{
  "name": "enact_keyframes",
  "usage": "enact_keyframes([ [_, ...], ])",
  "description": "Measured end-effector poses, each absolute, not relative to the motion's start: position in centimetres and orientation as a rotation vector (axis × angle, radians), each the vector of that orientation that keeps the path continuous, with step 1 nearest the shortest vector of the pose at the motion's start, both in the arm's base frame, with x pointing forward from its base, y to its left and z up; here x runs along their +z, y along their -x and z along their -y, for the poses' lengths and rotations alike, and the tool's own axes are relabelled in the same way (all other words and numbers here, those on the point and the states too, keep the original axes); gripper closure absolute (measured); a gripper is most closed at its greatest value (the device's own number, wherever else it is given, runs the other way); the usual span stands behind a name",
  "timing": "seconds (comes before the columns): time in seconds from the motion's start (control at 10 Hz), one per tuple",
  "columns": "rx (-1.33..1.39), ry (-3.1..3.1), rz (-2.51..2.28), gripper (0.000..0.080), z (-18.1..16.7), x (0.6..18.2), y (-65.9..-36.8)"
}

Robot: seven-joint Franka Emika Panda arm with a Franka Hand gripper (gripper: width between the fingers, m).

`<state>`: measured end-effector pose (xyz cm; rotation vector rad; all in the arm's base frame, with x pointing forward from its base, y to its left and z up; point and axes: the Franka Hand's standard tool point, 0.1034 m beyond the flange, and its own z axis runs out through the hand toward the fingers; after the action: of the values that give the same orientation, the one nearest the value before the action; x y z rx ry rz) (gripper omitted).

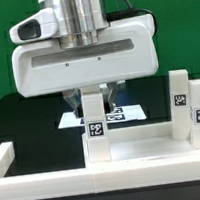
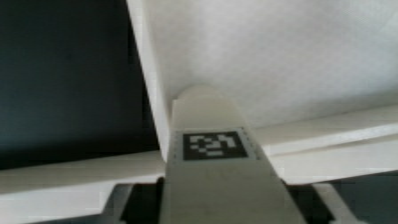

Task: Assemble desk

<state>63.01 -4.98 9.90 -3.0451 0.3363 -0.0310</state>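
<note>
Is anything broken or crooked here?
Nothing looks broken. The leg under the gripper stands upright at the tabletop rim, and two more legs stand upright on the exterior view's right. Nothing spilled or tipped.

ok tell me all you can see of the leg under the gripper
The leg is a white, plastic-looking square post standing upright, with a black-and-white tag on its face. It stands at the tabletop rim, directly below the gripper, whose fingers reach down around its top. The wrist view shows its tagged face close up.
</note>
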Motion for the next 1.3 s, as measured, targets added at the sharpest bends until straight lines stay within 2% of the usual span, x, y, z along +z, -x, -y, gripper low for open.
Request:
enact_keyframes([
  [0.3,-0.027,2.925,-0.908,0.0511,4.87,9.88,-63.2],
  [0.7,0.046,2.364,-1.873,0.0511,4.66,9.75,-63.39],
  [1.0,0.052,2.092,-2.171,0.0511,4.15,9.72,-63.49],
  [1.3,0.05,2.069,-2.194,0.0511,4.11,9.73,-63.53],
])
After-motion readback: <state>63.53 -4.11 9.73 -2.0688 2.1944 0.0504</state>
